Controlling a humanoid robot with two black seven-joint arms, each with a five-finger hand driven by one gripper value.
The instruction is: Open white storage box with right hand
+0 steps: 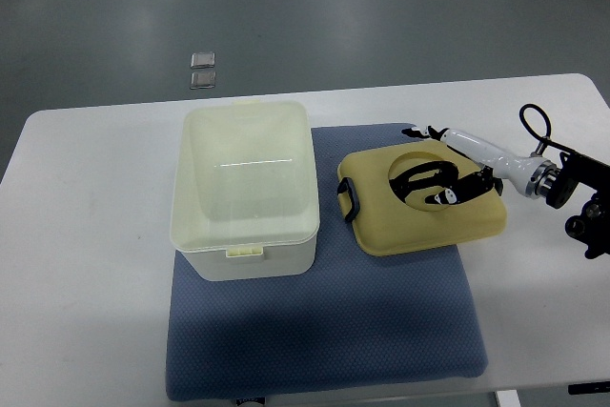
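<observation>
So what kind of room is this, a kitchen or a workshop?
Probably a lab or test room, not a kitchen: a plain white table on a bare grey floor, with only a white plastic storage box and a yellow lid on a blue mat.

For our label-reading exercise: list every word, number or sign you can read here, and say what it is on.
None can be read.
Box: no print visible.
Lid: no print visible.
Mat: plain.
Two small tiles on the floor: too small to tell.
</observation>
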